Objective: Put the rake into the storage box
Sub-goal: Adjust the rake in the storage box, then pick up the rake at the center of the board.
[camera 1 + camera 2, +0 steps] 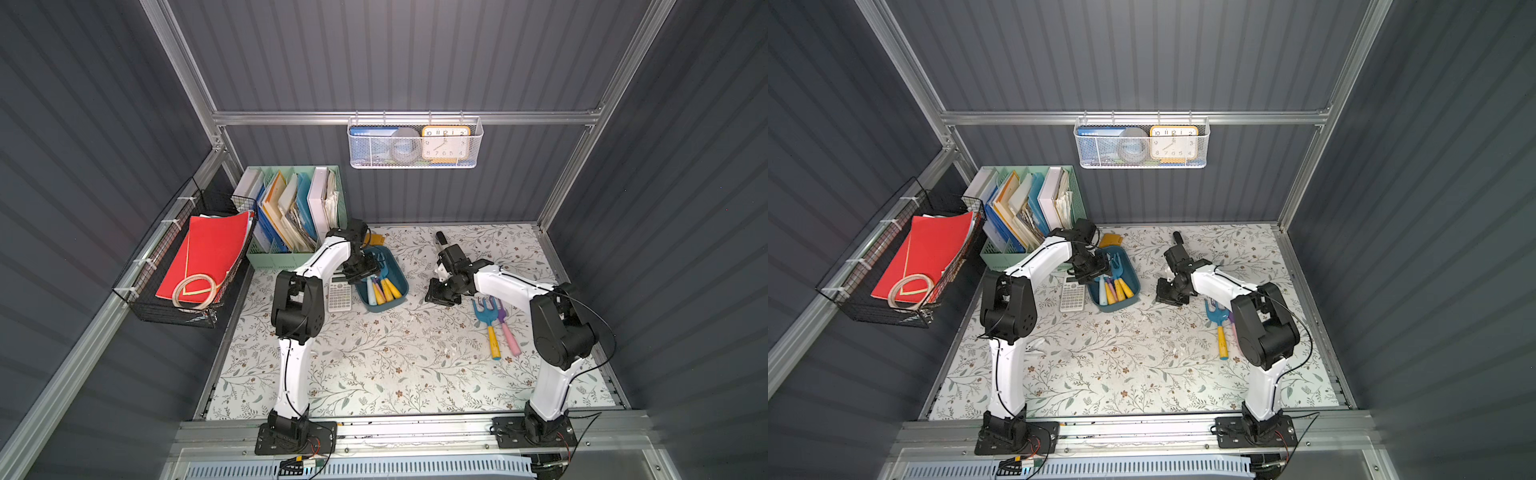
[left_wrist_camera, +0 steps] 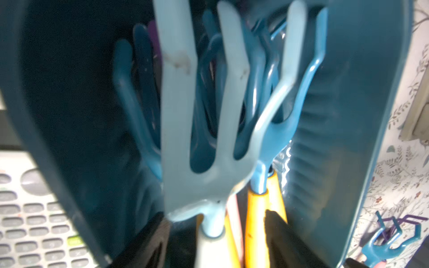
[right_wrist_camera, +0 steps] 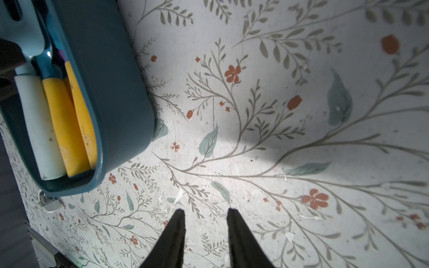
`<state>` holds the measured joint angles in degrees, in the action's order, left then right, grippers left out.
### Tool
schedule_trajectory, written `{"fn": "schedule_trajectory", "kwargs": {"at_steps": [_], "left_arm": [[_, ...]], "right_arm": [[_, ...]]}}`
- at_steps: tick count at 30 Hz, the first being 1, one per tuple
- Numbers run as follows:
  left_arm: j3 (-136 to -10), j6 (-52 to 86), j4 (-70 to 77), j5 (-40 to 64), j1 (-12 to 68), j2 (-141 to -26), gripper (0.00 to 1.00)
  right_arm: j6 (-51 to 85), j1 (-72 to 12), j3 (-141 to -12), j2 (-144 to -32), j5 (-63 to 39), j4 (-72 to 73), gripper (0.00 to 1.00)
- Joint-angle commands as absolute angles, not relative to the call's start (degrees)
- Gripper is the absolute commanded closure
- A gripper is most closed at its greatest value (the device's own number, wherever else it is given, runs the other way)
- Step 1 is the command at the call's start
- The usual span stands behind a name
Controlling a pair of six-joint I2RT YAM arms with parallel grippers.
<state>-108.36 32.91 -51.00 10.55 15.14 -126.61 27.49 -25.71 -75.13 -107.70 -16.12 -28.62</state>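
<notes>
Since the light-blue rake sits straight between the left gripper's jaws, with a gap showing either side of its white handle, I read that hand as open, holding nothing. The rake is inside the storage box, on top of the other tools, tines pointing ahead of the fingers. The wrist picture is blurred, so I can't tell if it's settled. Risk 1: the head looks propped on the pile, not flat, and a finger brushing the handle on the way up could hook it and tip it over the wall. Risk 2: the fingers sit low among the yellow handles. Any sideways pull drags the light box, and the calculator lies just beside its wall, off to one side of the hand. The right gripper hangs over bare mat, apart from the box, jaws part-open, empty. A blue rake and a purple rake lie on the mat beside that arm. Bringing them over while the left hand is low could clash the arms above the box.
</notes>
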Motion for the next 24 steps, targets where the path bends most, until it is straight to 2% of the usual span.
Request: {"fn": "schedule_trajectory", "kwargs": {"at_steps": [1,5,10,15,22,24], "left_arm": [[-107.71,32.7,-51.54,6.68,14.85,-123.46,0.27],[-106.18,32.69,-49.74,5.49,14.84,-120.24,0.32],[-105.8,32.62,-47.51,3.85,14.85,-119.18,0.3],[-105.33,31.29,-48.53,1.18,14.85,-119.09,0.29],[-105.26,31.15,-47.01,2.45,14.85,-119.1,0.27],[-105.21,31.25,-46.8,2.87,14.85,-119.26,0.27]], "right_arm": [[28.02,-25.64,-75.09,-104.98,-10.98,-30.06,0.64],[31.65,-25.24,-73.22,-101.66,-0.19,-32.14,0.59],[41.94,-23.66,-66.29,-96.28,12.83,-33.85,0.51],[46.52,-23.46,-61.33,-94.53,15.78,-38.79,0.49],[47.44,-23.47,-58.49,-93.62,17.96,-44.1,0.46],[47.52,-23.31,-58.11,-92.2,18.68,-44.3,0.39]]}}
